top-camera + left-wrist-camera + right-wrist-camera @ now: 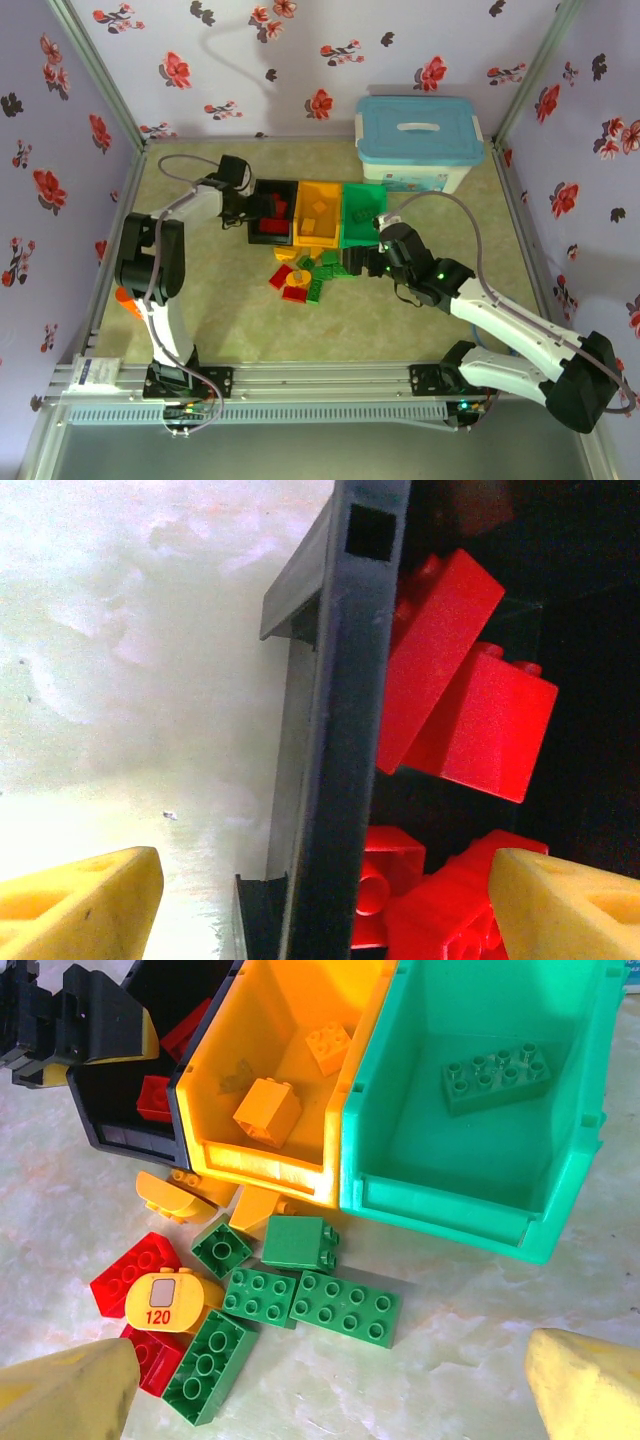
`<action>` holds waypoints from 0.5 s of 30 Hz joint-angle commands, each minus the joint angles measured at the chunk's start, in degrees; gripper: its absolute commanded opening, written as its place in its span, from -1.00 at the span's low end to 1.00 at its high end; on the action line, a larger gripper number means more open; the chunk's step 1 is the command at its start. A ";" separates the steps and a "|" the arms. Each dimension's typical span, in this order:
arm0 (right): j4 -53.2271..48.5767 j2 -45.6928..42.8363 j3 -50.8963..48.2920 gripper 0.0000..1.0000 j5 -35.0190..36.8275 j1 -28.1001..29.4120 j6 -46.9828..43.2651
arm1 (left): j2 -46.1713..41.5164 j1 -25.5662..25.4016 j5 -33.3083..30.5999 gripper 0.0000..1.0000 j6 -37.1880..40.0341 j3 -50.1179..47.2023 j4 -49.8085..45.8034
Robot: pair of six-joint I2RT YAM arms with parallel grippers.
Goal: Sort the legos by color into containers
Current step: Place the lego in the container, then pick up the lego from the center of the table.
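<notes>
**Arms, top view.** My left arm rises from its base at 7 o'clock, folds at the elbow and reaches toward 1 o'clock. It ends with my left tool at the 9 o'clock end of the black bin. My right arm lies low from its base at 5 o'clock and stretches toward 10 o'clock. My right tool hangs at the 3 o'clock edge of the loose legos.

**Left tool, wrist view.** The left tool is released. Its yellow fingertips stand wide apart on either side of the bin's side wall, and neither touches it. Red bricks lie tilted inside the bin.

**Right tool, wrist view.** The right tool is also released, spread wide above the pile and grasping nothing.

- A flat green brick lies studs up on the counter, its long axis running roughly 10 to 4 o'clock.
- A longer green brick runs 7 to 1 o'clock.
- A yellow piece marked 120 rests against red bricks.
- The orange bin holds two orange bricks.
- The green bin holds one green brick, its long axis running 8 to 2 o'clock.

**Setting, top view.** The three bins touch in a row, black, orange and green, and the pile sits at their 6 o'clock. The counter is pale green marbled. A white tub with a light-blue lid stands at 1 o'clock. Floral walls enclose three sides.
</notes>
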 commanded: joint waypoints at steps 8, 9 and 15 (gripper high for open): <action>0.62 1.46 0.34 0.99 -1.15 -0.16 1.01 | -16.95 -2.41 -4.56 0.71 -1.58 -4.48 -0.59; 0.88 1.91 0.16 0.99 -1.45 -0.13 1.18 | -18.74 -3.27 -5.24 0.71 -1.35 -5.28 -1.04; 3.15 3.35 -0.78 0.99 -1.93 -0.04 1.82 | -28.60 -11.43 -8.82 0.67 -2.80 -16.69 -1.51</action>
